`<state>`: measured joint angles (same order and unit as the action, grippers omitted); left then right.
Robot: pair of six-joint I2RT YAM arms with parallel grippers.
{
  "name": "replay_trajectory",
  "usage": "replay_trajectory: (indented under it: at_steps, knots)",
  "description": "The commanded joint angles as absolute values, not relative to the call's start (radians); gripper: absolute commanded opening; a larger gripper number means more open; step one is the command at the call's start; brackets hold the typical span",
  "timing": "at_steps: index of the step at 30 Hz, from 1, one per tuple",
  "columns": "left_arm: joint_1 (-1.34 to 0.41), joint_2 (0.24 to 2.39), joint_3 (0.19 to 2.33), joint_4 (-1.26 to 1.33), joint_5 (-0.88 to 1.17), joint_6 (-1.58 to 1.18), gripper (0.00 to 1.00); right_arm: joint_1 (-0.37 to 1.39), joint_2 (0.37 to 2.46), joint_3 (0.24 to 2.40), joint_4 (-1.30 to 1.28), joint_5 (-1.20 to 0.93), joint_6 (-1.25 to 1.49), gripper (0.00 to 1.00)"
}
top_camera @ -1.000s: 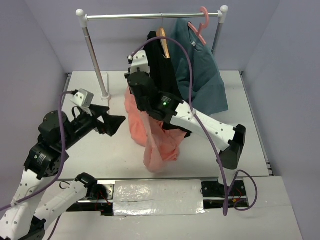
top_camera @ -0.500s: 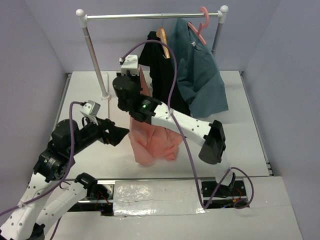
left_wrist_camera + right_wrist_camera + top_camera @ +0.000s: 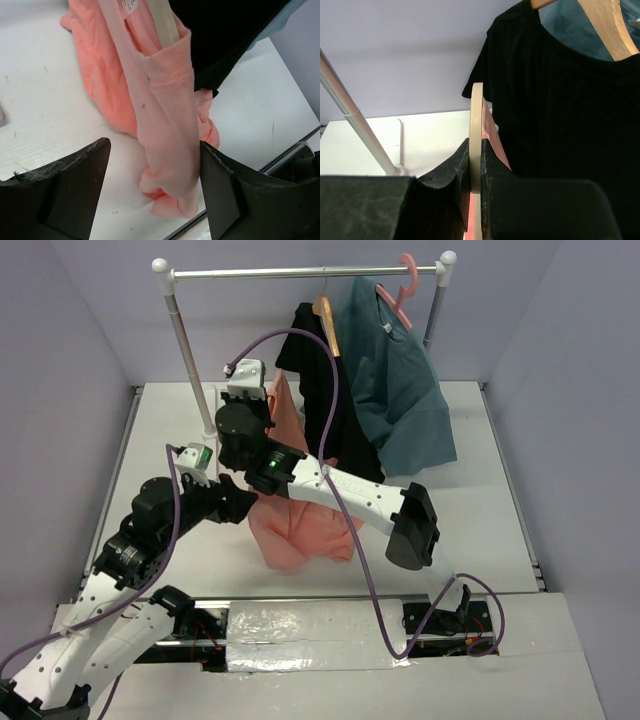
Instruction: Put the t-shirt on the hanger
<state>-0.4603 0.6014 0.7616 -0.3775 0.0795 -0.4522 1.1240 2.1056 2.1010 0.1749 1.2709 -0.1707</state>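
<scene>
Right wrist view alone shows the grip: right claw (image 3: 477, 175) clenched on the hanger (image 3: 476, 115), seen edge-on, with a sliver of the t-shirt (image 3: 493, 134) just behind. The top view hides that grip under the wrist.

Left wrist view: left claw (image 3: 153, 147) released, jaws wide, a hanging fold of the t-shirt between them. One finger (image 3: 225, 190) sits right at the cloth's edge; contact uncertain. The hanger passes into a hemmed opening of the shirt; sleeve or neck, cannot tell.

Top view: right arm (image 3: 340, 485) stretched from its base across to the left, wrist raised near the left post (image 3: 183, 350) of the rack. Left arm (image 3: 150, 530) bent, reaching right, claw low at the shirt's left side. T-shirt hangs from the hanger, lower end bunched on the table (image 3: 480, 490).

Around: black shirt (image 3: 325, 390) on a brown wooden hanger (image 3: 326, 320) crowds the t-shirt's right side. A teal shirt (image 3: 405, 390) on a pink hanger (image 3: 402, 285) is beyond it. Both hang from the rail (image 3: 300, 272).
</scene>
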Motion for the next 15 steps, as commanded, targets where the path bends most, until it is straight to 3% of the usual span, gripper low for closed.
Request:
replay_trajectory:
  at_steps: [1,5,12,13,15]
  knots:
    - [-0.462,0.618,0.762,-0.281,0.045,-0.468,0.82,1.127,2.080,2.152,0.187,1.284,-0.103,0.00]
    - [-0.462,0.635,0.735,-0.221,0.006,-0.506,0.73,1.127,2.088,2.158,0.176,1.292,-0.087,0.00]
    - [-0.500,0.712,0.710,-0.146,0.006,-0.517,0.42,1.123,2.134,2.149,0.290,1.330,-0.195,0.00]
    - [-0.506,0.727,0.710,-0.137,0.005,-0.515,0.44,1.121,2.135,2.148,0.284,1.325,-0.186,0.00]
    - [-0.528,0.745,0.721,-0.132,0.005,-0.505,0.57,1.121,2.135,2.151,0.255,1.322,-0.161,0.00]
